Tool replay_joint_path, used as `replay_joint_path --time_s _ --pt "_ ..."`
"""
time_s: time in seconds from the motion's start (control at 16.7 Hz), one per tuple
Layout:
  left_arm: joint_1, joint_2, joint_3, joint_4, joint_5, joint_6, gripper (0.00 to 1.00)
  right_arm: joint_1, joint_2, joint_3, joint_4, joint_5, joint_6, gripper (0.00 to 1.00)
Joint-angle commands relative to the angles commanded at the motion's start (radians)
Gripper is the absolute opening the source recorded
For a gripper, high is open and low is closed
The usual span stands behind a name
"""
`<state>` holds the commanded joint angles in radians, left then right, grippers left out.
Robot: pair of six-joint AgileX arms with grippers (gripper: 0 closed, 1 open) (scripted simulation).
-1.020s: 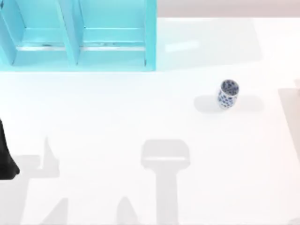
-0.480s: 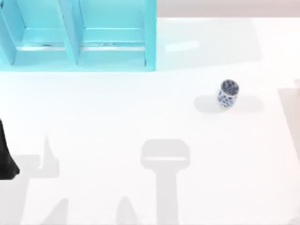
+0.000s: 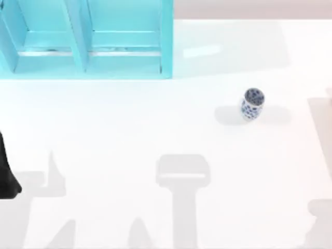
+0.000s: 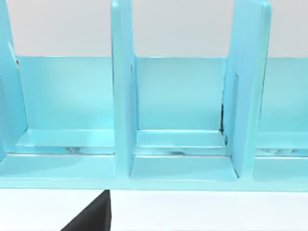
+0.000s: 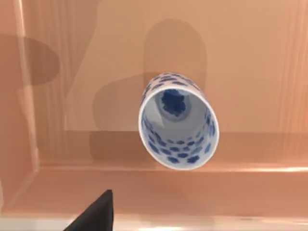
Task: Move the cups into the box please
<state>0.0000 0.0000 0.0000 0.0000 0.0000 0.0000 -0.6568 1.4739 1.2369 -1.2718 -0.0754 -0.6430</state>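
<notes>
White table point(image 3: 155, 119), grey shadows across it

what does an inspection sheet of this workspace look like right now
surface: white table, crossed by grey shadows
job's things: one cup upright on the table's right half, apart from the box; the right wrist view looks down into a cup, open end up; turquoise box at the far left, its visible compartments holding nothing
clutter: nothing seen
grippers: dark part of the left arm at the table's left edge; each hand's state cannot be told
cables: nothing seen
surroundings: plain pale backdrop
</notes>
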Motion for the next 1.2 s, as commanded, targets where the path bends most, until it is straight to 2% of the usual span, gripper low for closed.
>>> replay_joint_path --time_s 0.3,0.72,0.96,1.2 --pt "0.0 0.0 0.0 0.0 0.0 0.0 1.0 0.0 -0.007 0.185 -0.183 -0.001 0.001 1.0" --pt "0.0 0.0 0.0 0.0 0.0 0.0 1.0 0.015 0.006 0.209 -0.194 -0.002 0.014 1.0" --pt "0.0 0.0 0.0 0.0 0.0 0.0 1.0 0.145 0.15 0.361 -0.226 -0.001 0.151 1.0" --pt "0.0 0.0 0.0 0.0 0.0 0.0 1.0 0.376 0.43 0.666 -0.28 0.016 0.388 1.0"
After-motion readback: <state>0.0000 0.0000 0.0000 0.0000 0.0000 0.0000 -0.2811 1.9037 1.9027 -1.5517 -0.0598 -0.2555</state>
